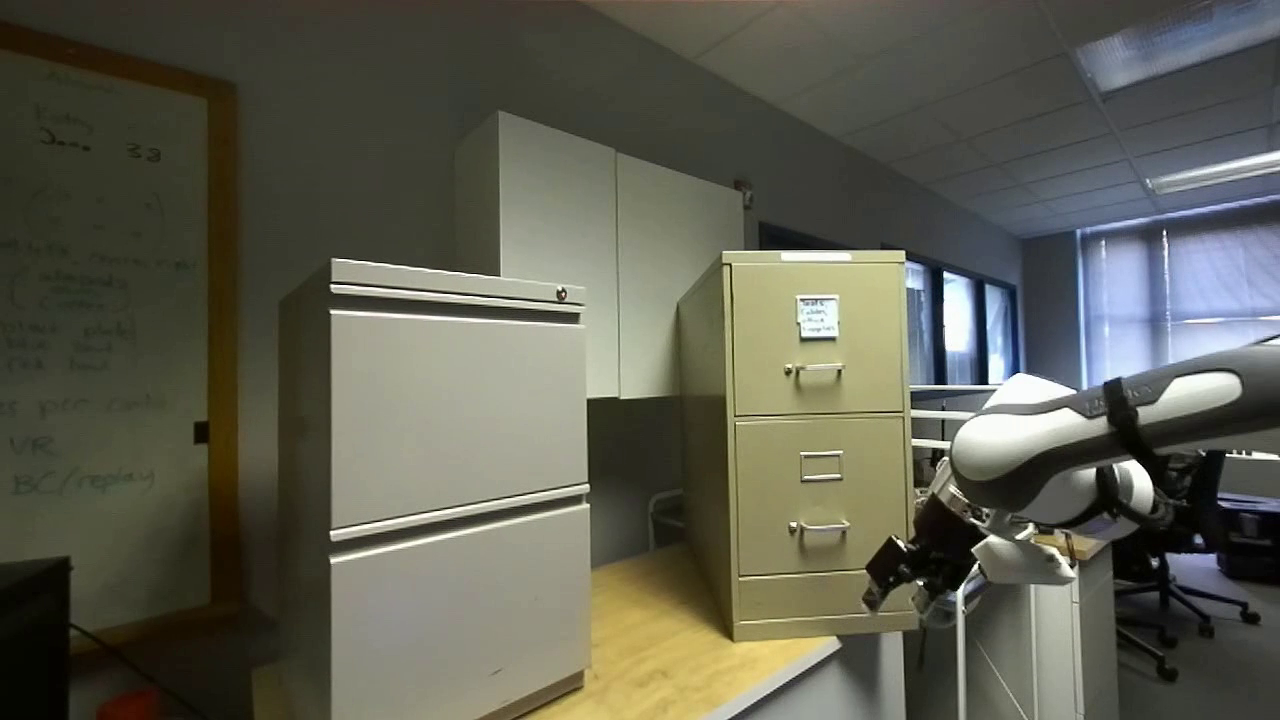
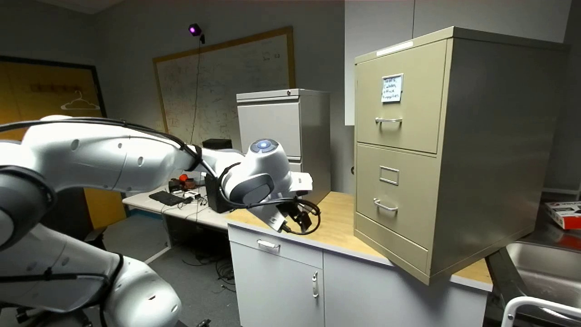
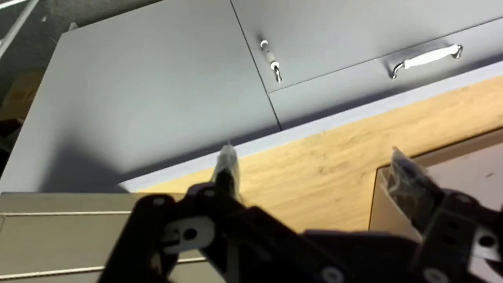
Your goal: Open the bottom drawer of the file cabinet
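Wrist view: gripper [image 3: 312, 151], spread wide, empty. Both exterior views: file cabinet [image 2: 494, 145] on counter [image 2: 338, 222], partly overhanging; bottom drawer [image 2: 401, 193], closed; silver pull [image 1: 824, 527], untouched. Advised: approach pull squarely, grip centrally, draw straight and slowly, lest cabinet slide.

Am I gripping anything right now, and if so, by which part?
Nothing is held: the tool is open with no object between its fingers, and the silver pull of the bottom drawer stands free.
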{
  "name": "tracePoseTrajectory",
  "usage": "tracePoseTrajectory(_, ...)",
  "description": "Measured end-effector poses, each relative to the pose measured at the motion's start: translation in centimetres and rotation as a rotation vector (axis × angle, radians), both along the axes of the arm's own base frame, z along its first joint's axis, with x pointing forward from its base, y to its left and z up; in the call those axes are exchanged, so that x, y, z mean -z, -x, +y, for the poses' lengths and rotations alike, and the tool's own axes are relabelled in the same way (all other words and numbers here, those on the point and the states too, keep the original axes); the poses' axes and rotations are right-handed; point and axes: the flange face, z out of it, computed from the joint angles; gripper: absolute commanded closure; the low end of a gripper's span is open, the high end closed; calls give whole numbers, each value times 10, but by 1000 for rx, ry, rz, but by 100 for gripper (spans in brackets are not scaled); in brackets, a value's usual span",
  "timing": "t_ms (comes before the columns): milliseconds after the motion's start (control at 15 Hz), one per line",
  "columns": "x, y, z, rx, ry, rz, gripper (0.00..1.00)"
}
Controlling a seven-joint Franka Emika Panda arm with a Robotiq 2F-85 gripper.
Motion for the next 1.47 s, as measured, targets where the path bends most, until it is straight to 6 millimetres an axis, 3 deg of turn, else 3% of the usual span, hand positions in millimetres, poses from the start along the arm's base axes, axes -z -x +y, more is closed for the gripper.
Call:
tracePoseTrajectory(267, -18, -14, -53, 17, -50, -76, 0)
tracePoseTrajectory(667, -40, -52, -106, -1, -152, -216, 0)
tracePoseTrajectory(933, -38, -73, -137, -26, -270, -294, 0)
tracePoseTrajectory(1467, -17, -95, -207, -7, -594, -360, 0)
